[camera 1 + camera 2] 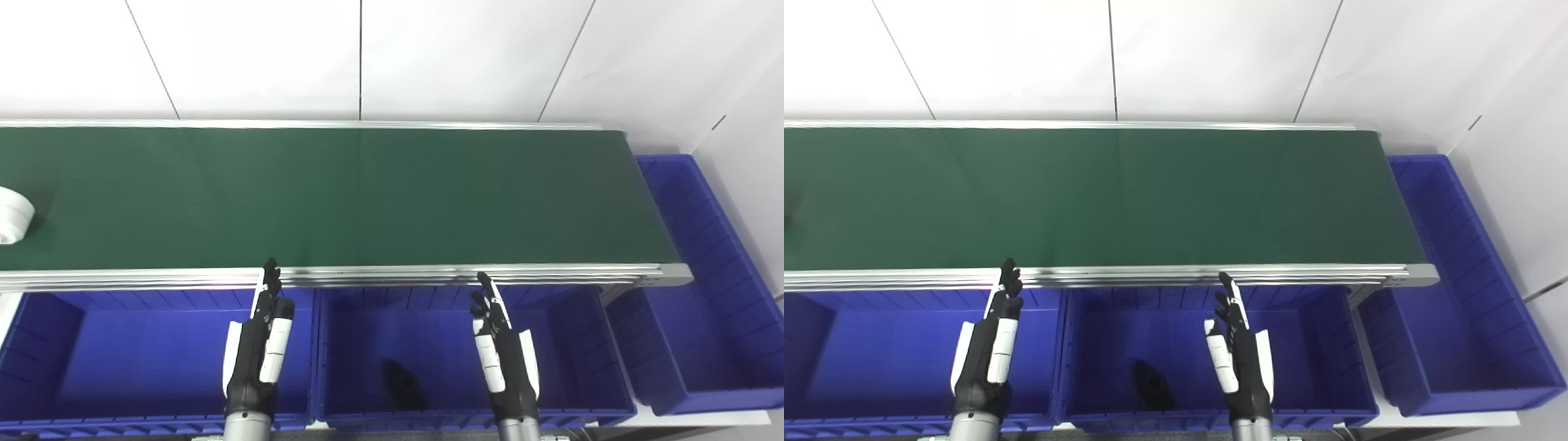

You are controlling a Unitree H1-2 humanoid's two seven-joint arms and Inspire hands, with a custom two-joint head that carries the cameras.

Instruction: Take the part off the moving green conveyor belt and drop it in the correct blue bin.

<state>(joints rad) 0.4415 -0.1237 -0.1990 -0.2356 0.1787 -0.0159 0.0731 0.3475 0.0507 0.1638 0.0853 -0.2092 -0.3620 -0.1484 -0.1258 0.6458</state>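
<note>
Far out to the left of the left hand (257,349), at the belt's (367,196) edge of view, rides a white rounded part (13,214). It looks like rigid, light plastic, likely smooth; grasping across its sides seems best. Both the left hand and right hand (505,355) hover empty, fingers straight and apart, over the blue bins (49,343); a dark part (403,384) lies beside the right hand in the middle bin (569,343).
</note>
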